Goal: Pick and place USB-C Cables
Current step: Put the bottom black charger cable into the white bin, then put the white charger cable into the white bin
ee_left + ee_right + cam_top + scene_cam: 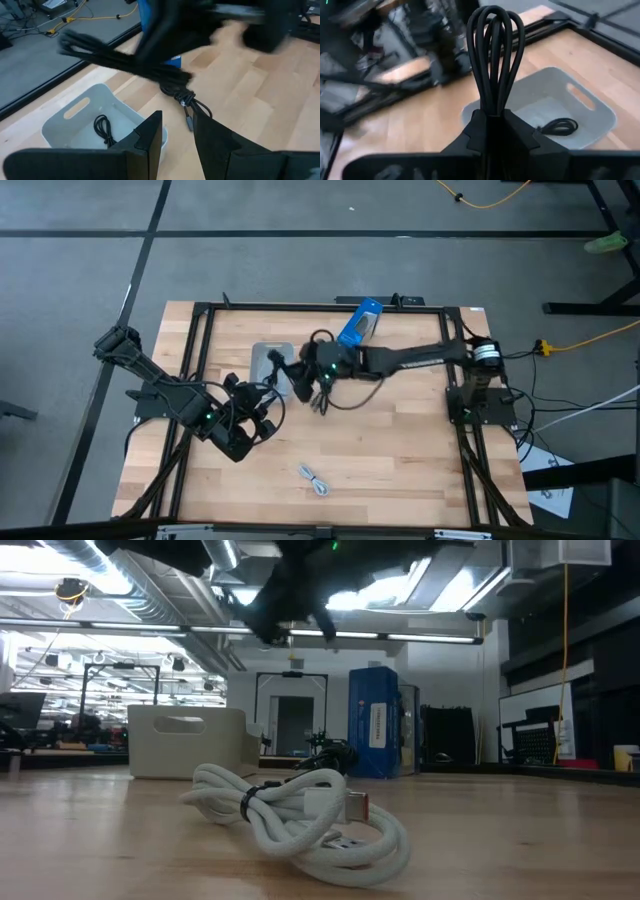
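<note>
My right gripper [492,125] is shut on a black USB-C cable bundle [495,50] and hovers over the light grey bin [262,358], by the blue box [360,323]. One black cable [560,125] lies coiled on the bin's floor. Another black cable [185,97] lies on the wood beside the bin. A white cable bundle [313,480] rests on the table near the near edge, large in the low view's foreground [300,815]. My left gripper [175,135] is open, near the table's left side, pointing toward the bin and touching nothing. My right gripper pinches the black bundle between its two fingers just below its looped end [492,102]. The loops stand out beyond the fingertips, and the fingers lie across the strands. The bundle is lifted clear of the table, above the bin's rim.
The blue box [375,720] stands upright behind the bin [185,740] toward the far edge. A black frame [200,310] runs round the table. Bare wood lies between the white cable and the bin, and on the table's right half.
</note>
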